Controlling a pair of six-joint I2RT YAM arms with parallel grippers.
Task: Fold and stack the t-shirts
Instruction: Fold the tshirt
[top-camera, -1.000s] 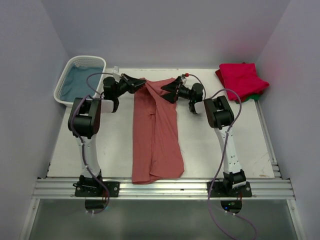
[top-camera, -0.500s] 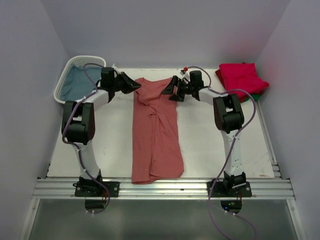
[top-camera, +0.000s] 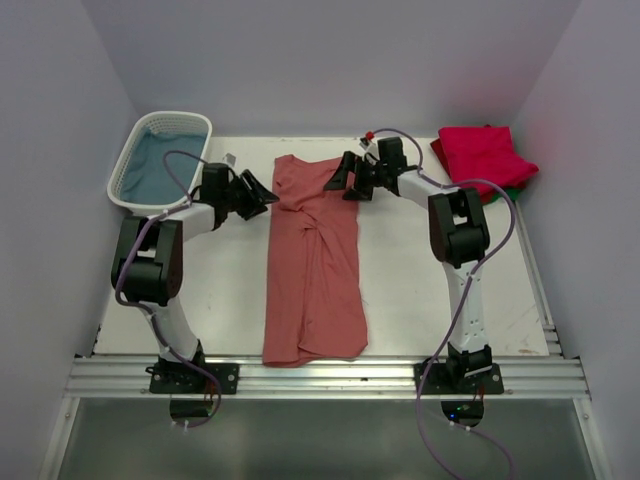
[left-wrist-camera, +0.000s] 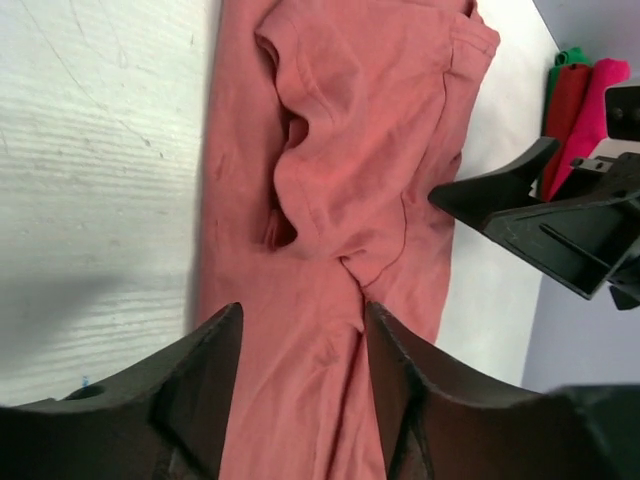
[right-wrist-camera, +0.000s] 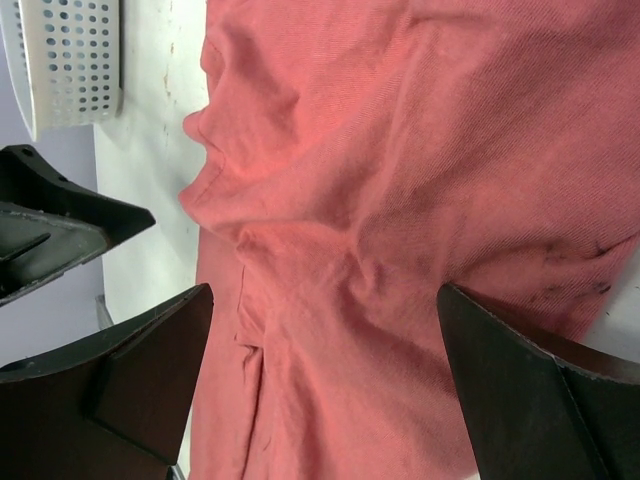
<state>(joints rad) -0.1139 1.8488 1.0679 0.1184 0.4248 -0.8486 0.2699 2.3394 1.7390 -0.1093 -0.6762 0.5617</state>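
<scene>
Salmon-red t-shirt lies flat on the surface as a long narrow strip, its long axis running from the near edge, between the two arm bases, straight away to the far side. The far end is rumpled, with a pinched crease across the middle of the cloth. Both claws sit at that far end, facing each other across the strip's width: the left claw just off the shirt's left edge, the right claw over its right edge. Each has its jaws parted and holds nothing; both wrist views show only loose cloth beyond the fingers. Judging from this, the next fold has to run along the long axis, far end toward near hem, and each arm is nearest its own far corner, while the near hem is well apart from both. A crimson-pink t-shirt is already folded at the far right corner, on top of a green one
</scene>
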